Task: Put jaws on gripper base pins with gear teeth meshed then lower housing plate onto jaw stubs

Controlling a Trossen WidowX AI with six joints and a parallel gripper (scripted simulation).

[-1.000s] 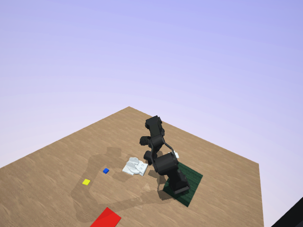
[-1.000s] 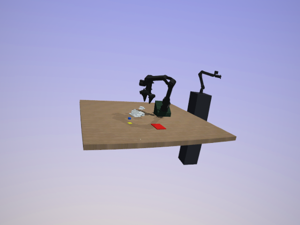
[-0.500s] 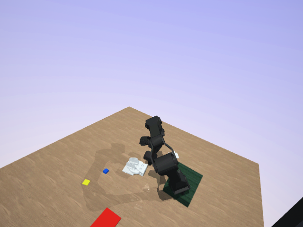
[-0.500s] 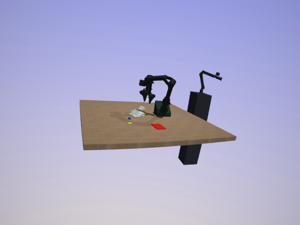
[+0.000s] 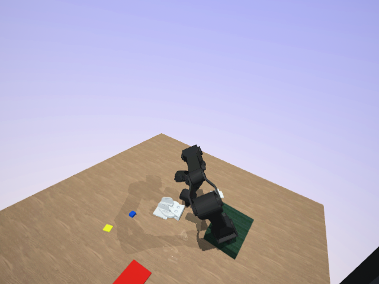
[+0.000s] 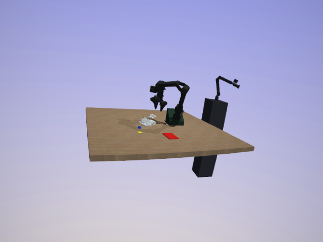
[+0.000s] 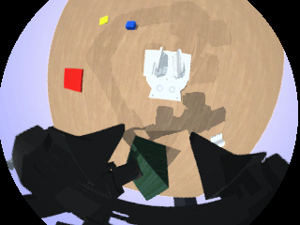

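Observation:
The white gripper base (image 5: 157, 213) (image 7: 150, 57) lies flat on the table. Two fin-like white jaws stand side by side on it, the left jaw (image 7: 160, 66) and the right jaw (image 7: 179, 67) in the wrist view. A white part with two round holes lies at its near end; whether this is the housing plate or part of the base I cannot tell. The pins and gear teeth cannot be made out. A smaller white piece (image 5: 220, 193) (image 6: 152, 115) (image 7: 217, 140) lies apart, near the green block. My gripper (image 6: 158, 109) (image 7: 157, 131) is open and empty, raised above the table.
The green block (image 5: 244, 227) (image 6: 170, 117) (image 7: 150, 174) stands under the arm's base. A blue cube (image 5: 132, 213) (image 6: 139, 127) (image 7: 131, 25), a yellow square (image 5: 107, 228) (image 7: 103, 21) and a red slab (image 5: 134, 273) (image 6: 170, 136) (image 7: 73, 80) lie on the table. Another arm stands on a dark pillar (image 6: 216, 114).

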